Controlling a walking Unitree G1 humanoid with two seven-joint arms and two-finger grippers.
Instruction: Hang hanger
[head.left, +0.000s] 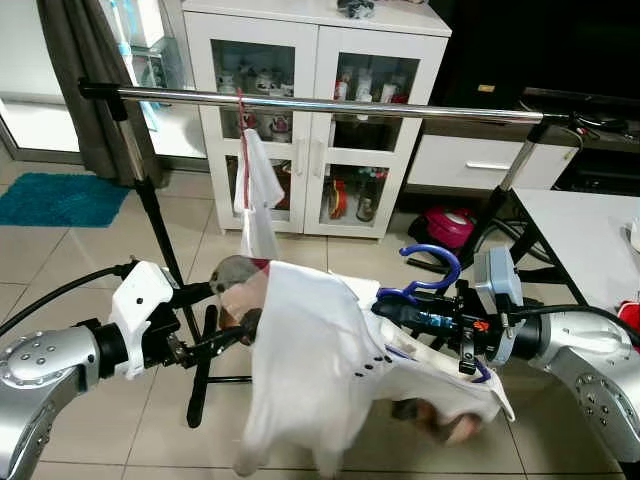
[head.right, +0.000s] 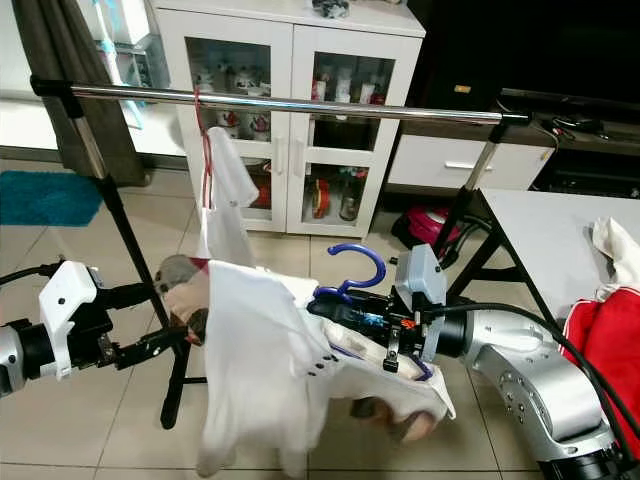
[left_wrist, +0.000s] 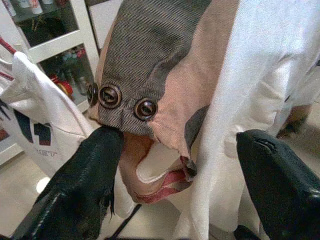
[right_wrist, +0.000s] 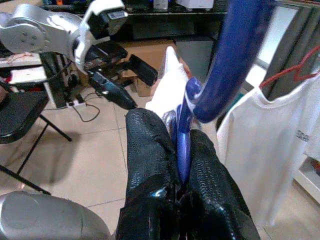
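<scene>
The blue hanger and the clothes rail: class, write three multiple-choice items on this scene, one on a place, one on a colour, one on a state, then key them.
1. Where is the blue hanger?
A. hooked on the rail
B. in the right pincer, below the rail
C. on the floor

2. What colour is the hanger already hooked on the rail?
A. red
B. green
C. black

3. How does the left pincer stand?
A. open beside the draped clothes
C. shut on the rail
B. shut on the blue hanger

Key:
1 B: the right pincer is clamped on the hanger's blue stem, its hook well under the rail.
2 A: a thin red hook carries the white T-shirt.
3 A: the left wrist view shows its fingers apart at the white shirt.
</scene>
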